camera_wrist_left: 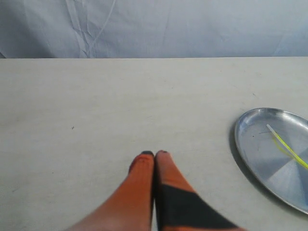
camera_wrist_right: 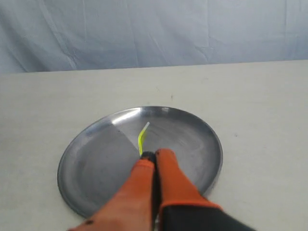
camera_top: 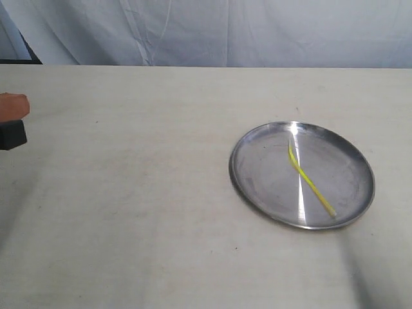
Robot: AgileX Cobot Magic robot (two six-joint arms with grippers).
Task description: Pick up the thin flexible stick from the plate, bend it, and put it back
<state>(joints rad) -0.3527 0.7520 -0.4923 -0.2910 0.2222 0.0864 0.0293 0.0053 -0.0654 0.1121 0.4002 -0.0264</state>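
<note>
The silver plate [camera_top: 257, 187] lies on the right half of the table. The thin yellow stick [camera_top: 309, 181] rests on it, slightly kinked, running from the plate's far middle toward its near right rim. My left gripper [camera_top: 23, 107] shows only as an orange tip at the far left edge, well away from the plate. Its fingers are pressed together with nothing between them [camera_wrist_left: 154, 154]; plate [camera_wrist_left: 269, 168] and stick [camera_wrist_left: 288, 149] sit off to one side. My right gripper [camera_wrist_right: 155, 155] is shut, empty, held back on the near side of the plate [camera_wrist_right: 96, 159], hiding part of the stick [camera_wrist_right: 142, 136] in its own view.
The pale table [camera_top: 141, 193] runs back to a draped white cloth backdrop [camera_top: 212, 32]. A dark shadow falls on the table at the near right corner [camera_top: 373, 277]. The right arm itself is outside the exterior view.
</note>
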